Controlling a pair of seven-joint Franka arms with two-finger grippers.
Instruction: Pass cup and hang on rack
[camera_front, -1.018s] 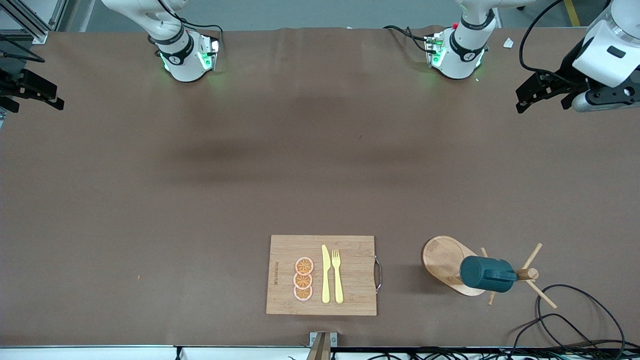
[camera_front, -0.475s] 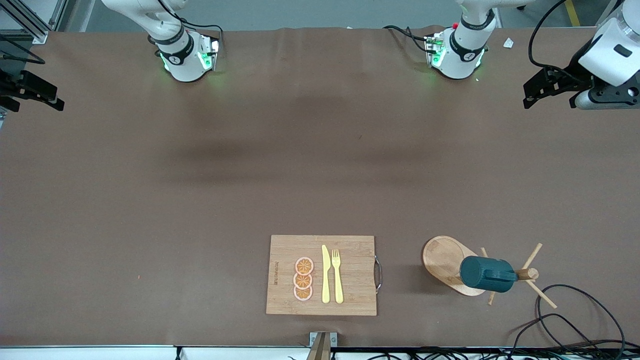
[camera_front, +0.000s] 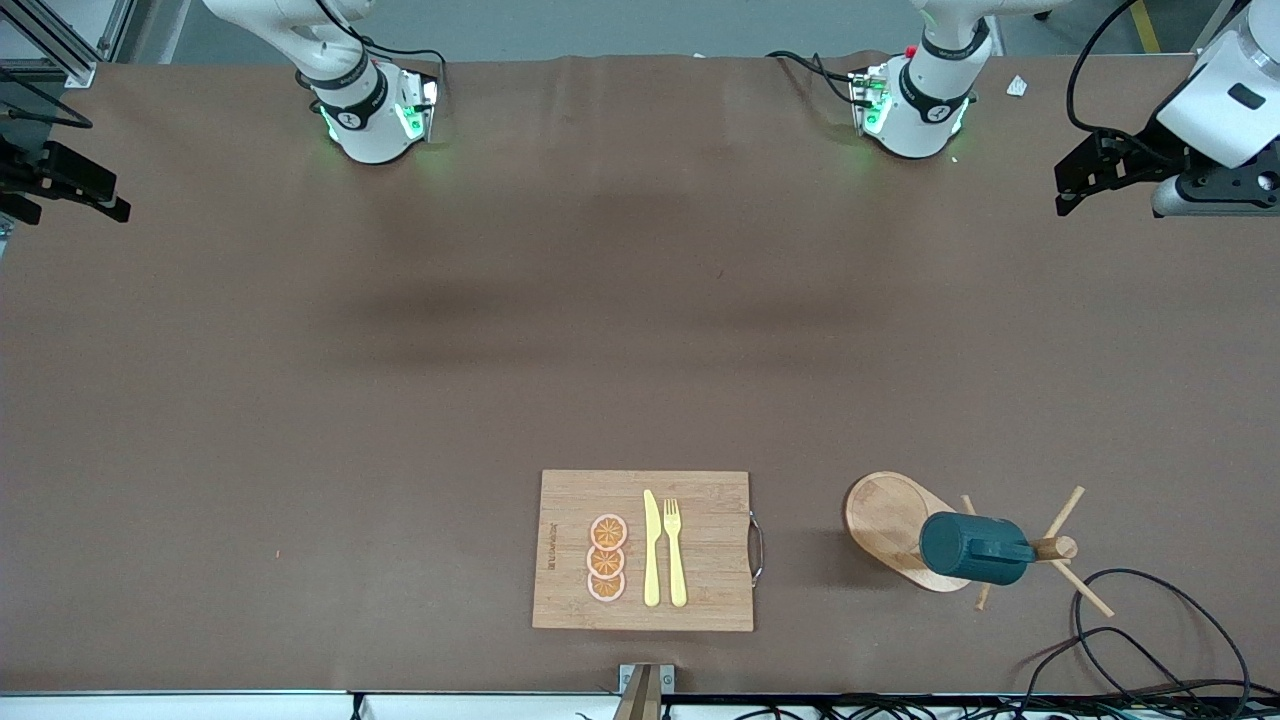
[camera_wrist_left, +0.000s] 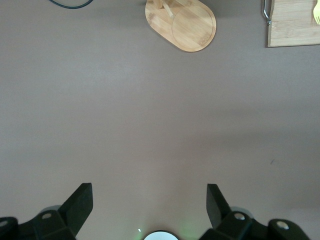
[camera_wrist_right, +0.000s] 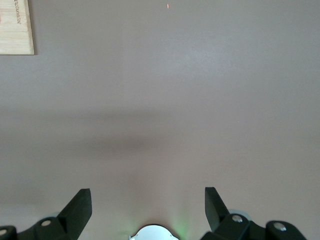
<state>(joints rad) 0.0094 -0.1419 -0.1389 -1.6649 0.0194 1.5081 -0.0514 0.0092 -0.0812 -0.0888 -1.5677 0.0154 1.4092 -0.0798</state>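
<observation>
Hanging high over the bare table at the left arm's end, the left gripper (camera_wrist_left: 149, 205) has its two fingers spread wide apart and nothing between them, as the left wrist view shows plainly. The right gripper (camera_wrist_right: 147, 207) sits over the right arm's end of the table, likewise spread wide and empty; in the front view only its dark tip (camera_front: 62, 182) pokes in at the edge. Neither touches anything. One cup (camera_front: 968, 548), dark teal, hangs by its handle on a peg of the single rack (camera_front: 895, 528), lying sideways above the oval base, close to the front camera toward the left arm's end; how firmly the handle sits on the peg I cannot make out from this height. Beside the rack, toward the right arm's end, lies one cutting board (camera_front: 645, 550) with a metal handle on the edge facing the rack. On it are three orange slices (camera_front: 606, 558) in a row, one yellow knife (camera_front: 651, 548) and one yellow fork (camera_front: 675, 552) side by side. A black cable (camera_front: 1150, 630) loops on the table near the rack.
</observation>
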